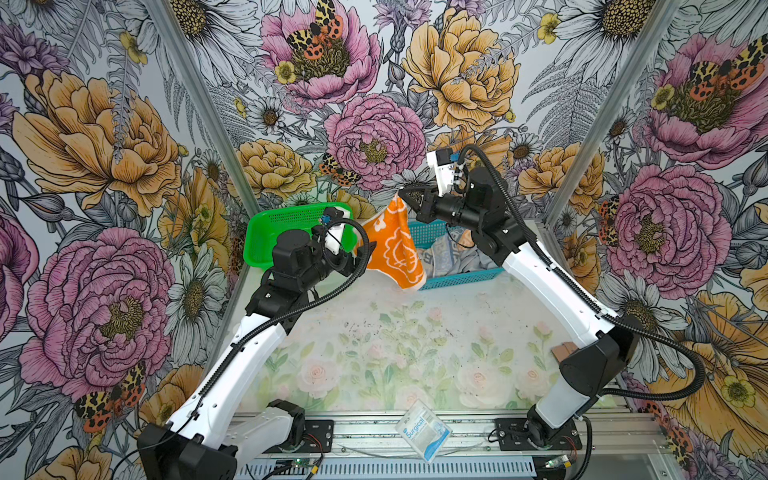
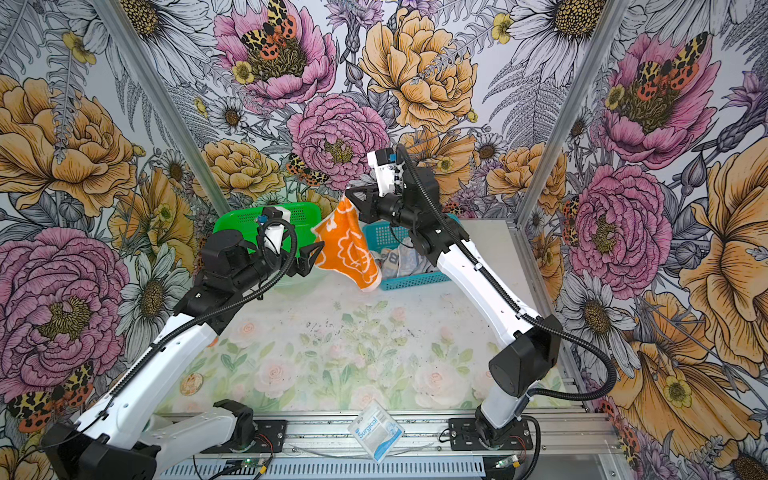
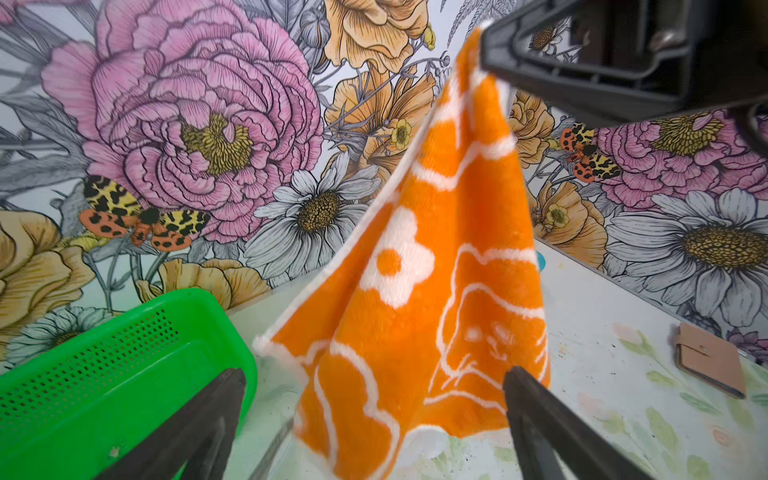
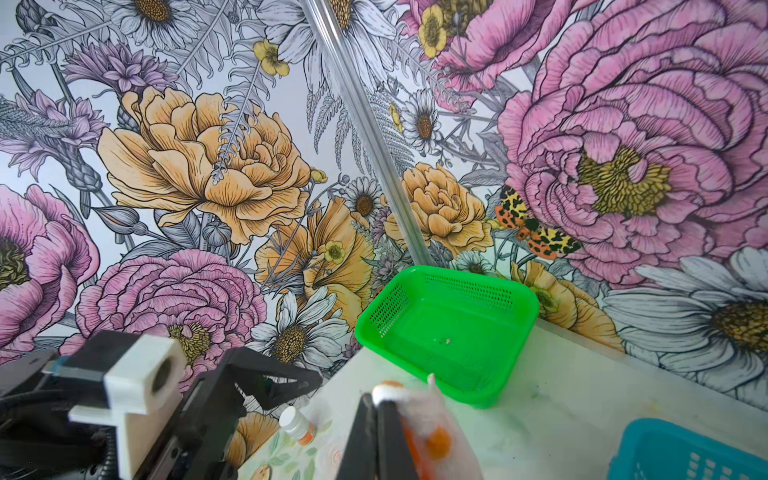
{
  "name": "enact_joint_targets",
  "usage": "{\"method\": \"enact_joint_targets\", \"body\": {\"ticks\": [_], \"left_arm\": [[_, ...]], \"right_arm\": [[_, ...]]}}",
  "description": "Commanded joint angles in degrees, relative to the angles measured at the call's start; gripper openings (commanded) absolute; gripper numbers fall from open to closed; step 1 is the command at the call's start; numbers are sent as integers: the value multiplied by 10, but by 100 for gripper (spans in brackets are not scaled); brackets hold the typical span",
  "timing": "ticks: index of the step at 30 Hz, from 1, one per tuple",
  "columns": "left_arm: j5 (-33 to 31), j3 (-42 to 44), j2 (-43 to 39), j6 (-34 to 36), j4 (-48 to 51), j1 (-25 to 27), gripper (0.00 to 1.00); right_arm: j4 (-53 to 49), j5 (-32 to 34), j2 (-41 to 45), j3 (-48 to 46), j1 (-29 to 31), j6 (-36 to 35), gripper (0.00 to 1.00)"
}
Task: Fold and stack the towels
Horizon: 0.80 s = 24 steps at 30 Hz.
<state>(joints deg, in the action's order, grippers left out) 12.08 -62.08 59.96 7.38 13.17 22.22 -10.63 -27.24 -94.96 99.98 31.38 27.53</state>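
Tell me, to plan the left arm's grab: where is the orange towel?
In both top views the orange towel hangs at back centre from the right fingers, between the green basket and the blue basket.

L arm bent, L hand (image 2: 314, 258) wide open; R arm reaching fwd, R hand (image 1: 401, 192) pinched shut, higher.
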Motion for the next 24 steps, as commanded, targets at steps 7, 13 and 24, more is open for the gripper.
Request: {"method": "enact_joint_targets", "body": {"ticks": [7, 13, 24], "left_arm": [[-214, 6, 12, 91, 160, 132, 99], [-203, 5, 48, 79, 194, 136, 99], [-139, -1, 51, 36, 182, 64, 99]], "right_arm": [[314, -16, 0, -357, 22, 208, 0], [384, -26, -58, -430, 22, 240, 0], [70, 171, -54, -282, 25, 60, 41]]}}
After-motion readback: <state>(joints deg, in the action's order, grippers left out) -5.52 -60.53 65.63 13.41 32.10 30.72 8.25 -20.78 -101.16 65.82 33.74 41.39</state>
